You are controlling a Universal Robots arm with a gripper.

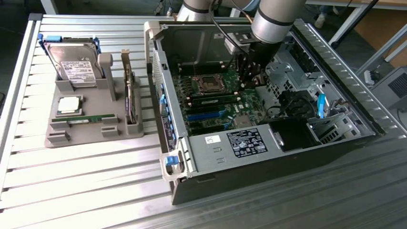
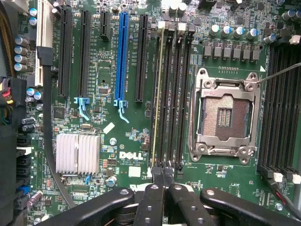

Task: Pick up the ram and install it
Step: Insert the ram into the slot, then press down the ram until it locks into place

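Observation:
The ram [image 1: 213, 101] is a thin green stick standing in a memory slot on the motherboard, beside the CPU socket [image 1: 207, 84]. In the wrist view I look down on the ram [image 2: 155, 94] edge-on, as a pale yellowish line in the first of several black slots [image 2: 173, 94]. My gripper [image 2: 162, 175] is shut, its black fingertips pressed together with nothing visible between them, just over the near end of those slots. In the exterior view the gripper [image 1: 245, 86] hangs inside the open computer case, right of the ram.
The case walls [image 1: 159, 81] and the power supply [image 1: 245, 141] hem in the motherboard. A grey holder [image 1: 95, 136] on the exterior view's left carries a hard drive [image 1: 76, 64], a processor [image 1: 68, 105], another green stick [image 1: 83, 119] and an upright card [image 1: 131, 95]. A heatsink [image 2: 77, 153] and black cables lie near the gripper.

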